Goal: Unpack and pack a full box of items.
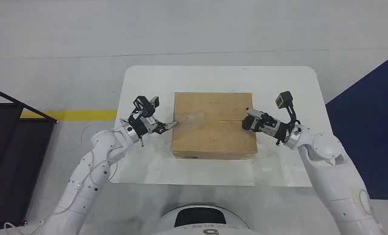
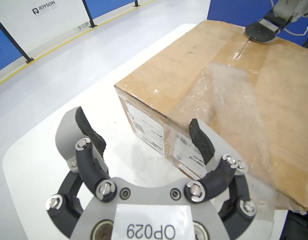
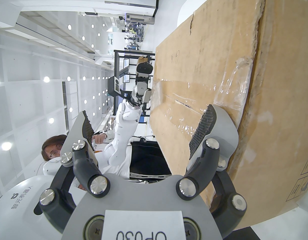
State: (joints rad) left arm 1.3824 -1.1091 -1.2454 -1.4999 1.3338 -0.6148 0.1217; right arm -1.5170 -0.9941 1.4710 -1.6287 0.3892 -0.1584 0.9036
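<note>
left wrist view: the left gripper (image 2: pixel 136 114) hangs wide open and empty at one end of the closed box (image 2: pixel 169 76), which sits in the middle of the table (image 2: pixel 44 131). just beside one finger, a loose strip of clear tape (image 2: pixel 231 88) lifts off the lid along the centre seam; whether it touches the finger cannot be told. at the box's far end, the right gripper (image 1: pixel 247 120) rests one pad on the seam. right wrist view: its jaws are spread wide, holding nothing, the other finger clear of the lid.
</note>
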